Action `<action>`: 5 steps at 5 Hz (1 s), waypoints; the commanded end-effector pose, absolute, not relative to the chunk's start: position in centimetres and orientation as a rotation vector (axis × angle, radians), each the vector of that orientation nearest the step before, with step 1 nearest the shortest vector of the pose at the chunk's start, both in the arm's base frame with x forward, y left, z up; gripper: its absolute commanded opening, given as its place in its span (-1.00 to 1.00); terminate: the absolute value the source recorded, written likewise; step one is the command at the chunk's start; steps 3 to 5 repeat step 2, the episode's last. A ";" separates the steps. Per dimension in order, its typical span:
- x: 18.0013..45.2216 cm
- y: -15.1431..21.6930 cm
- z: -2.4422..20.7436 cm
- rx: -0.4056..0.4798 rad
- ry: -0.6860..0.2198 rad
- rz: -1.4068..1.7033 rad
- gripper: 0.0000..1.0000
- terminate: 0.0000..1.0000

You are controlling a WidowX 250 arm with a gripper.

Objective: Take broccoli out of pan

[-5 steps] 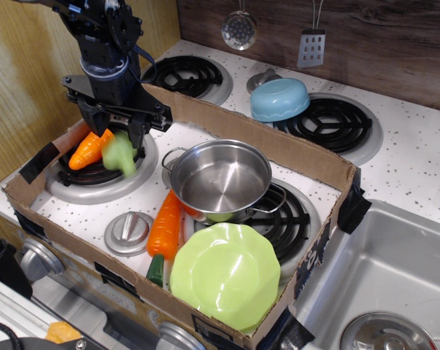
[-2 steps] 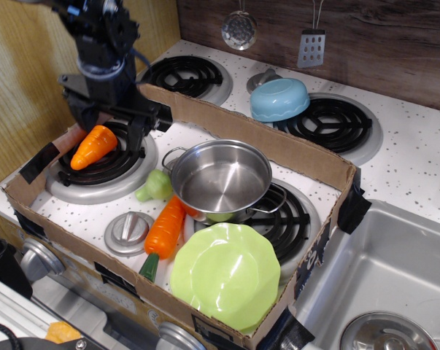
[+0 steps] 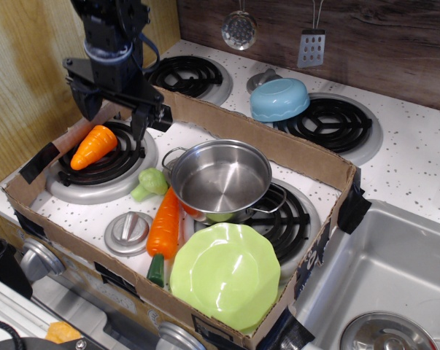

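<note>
The pale-green broccoli lies on its side on the white stovetop, just left of the pan and touching or nearly touching its handle. The pan, a shiny steel pot with wire loop handles, sits empty in the middle of the cardboard box. My gripper hangs above the left burner, well above and left of the broccoli. Its fingers are spread apart and hold nothing.
A cardboard box wall surrounds the work area. An orange carrot lies on the left burner; a second carrot lies beside the pan. A lime-green plate leans at the front. A blue bowl sits behind the box.
The gripper let go of the broccoli, which dropped onto the stovetop beside the pan. The gripper then rose upward, open and empty.
</note>
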State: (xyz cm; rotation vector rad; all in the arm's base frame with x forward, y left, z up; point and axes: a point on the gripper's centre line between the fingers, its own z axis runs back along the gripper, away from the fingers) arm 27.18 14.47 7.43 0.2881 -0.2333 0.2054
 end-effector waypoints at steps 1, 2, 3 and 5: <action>28.7 12.5 11.6 0.274 -0.283 0.239 1.00 -1.00; 28.9 10.8 12.2 0.213 -0.330 0.255 1.00 1.00; 28.9 10.8 12.2 0.213 -0.330 0.255 1.00 1.00; 28.9 10.8 12.2 0.213 -0.330 0.255 1.00 1.00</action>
